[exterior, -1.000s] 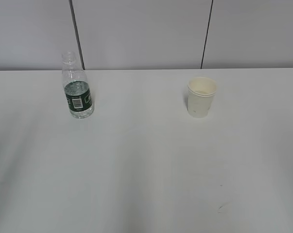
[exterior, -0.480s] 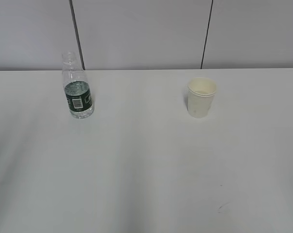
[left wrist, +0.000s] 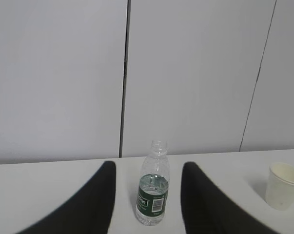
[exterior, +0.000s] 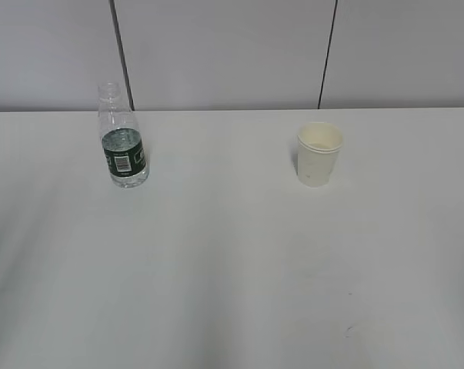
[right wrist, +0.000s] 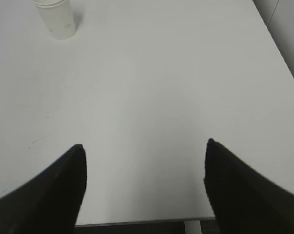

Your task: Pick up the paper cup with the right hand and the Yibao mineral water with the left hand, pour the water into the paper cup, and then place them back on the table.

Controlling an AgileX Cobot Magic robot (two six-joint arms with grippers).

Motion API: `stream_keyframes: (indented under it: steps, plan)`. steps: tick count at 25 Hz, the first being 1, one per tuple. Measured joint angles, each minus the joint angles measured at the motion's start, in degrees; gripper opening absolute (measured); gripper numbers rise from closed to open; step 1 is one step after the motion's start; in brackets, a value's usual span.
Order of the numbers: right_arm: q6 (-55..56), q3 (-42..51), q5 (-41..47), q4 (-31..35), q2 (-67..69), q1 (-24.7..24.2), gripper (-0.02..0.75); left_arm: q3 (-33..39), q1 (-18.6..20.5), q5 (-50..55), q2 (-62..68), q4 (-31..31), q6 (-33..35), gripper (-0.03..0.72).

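Note:
The Yibao mineral water bottle (exterior: 122,146) stands upright, capless, at the back left of the white table (exterior: 232,261). The paper cup (exterior: 319,154) stands upright at the back right. Neither arm shows in the exterior view. In the left wrist view the bottle (left wrist: 152,195) stands ahead, framed between the open fingers of my left gripper (left wrist: 147,168), apart from them; the cup (left wrist: 283,185) is far right. In the right wrist view my right gripper (right wrist: 144,146) is open and empty over the table's near edge; the cup (right wrist: 56,19) is far ahead at top left.
A grey panelled wall (exterior: 232,54) with dark vertical seams rises behind the table. The table's front edge (right wrist: 142,222) and right edge (right wrist: 278,53) show in the right wrist view. Tiny dark marks (exterior: 348,332) lie near the front right.
The bottle and cup have not moved. A faint shadow on the table at the left has shifted slightly.

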Motion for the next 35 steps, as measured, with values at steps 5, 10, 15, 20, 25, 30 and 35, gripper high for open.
stream_keyframes:
  steps: [5,10,15,20,25,30,35]
  plan:
    - [0.00,0.09,-0.21,0.00,0.00,0.00,0.585,0.00,0.00,0.00,0.00,0.00,0.00,0.272]
    - [0.00,0.09,-0.35,0.00,0.00,0.00,0.585,0.00,0.00,0.00,0.00,0.00,0.00,0.269]
    - [0.00,0.22,-0.45,0.00,0.00,0.00,0.585,0.00,0.00,0.00,0.00,0.00,0.00,0.265]
    - [0.00,0.22,-0.56,0.00,0.00,0.00,0.585,0.00,0.00,1.08,0.00,0.00,1.03,0.258]
    - [0.00,0.22,-0.56,0.00,0.00,0.00,0.585,0.93,0.00,9.95,0.00,-8.28,6.86,0.245]
    - [0.00,0.22,-0.56,0.00,0.00,0.00,0.585,1.12,0.00,13.30,0.00,-23.16,19.80,0.245]
    - [0.00,0.22,-0.56,0.00,0.00,0.00,0.585,1.12,0.00,14.03,0.00,-47.13,44.55,0.245]
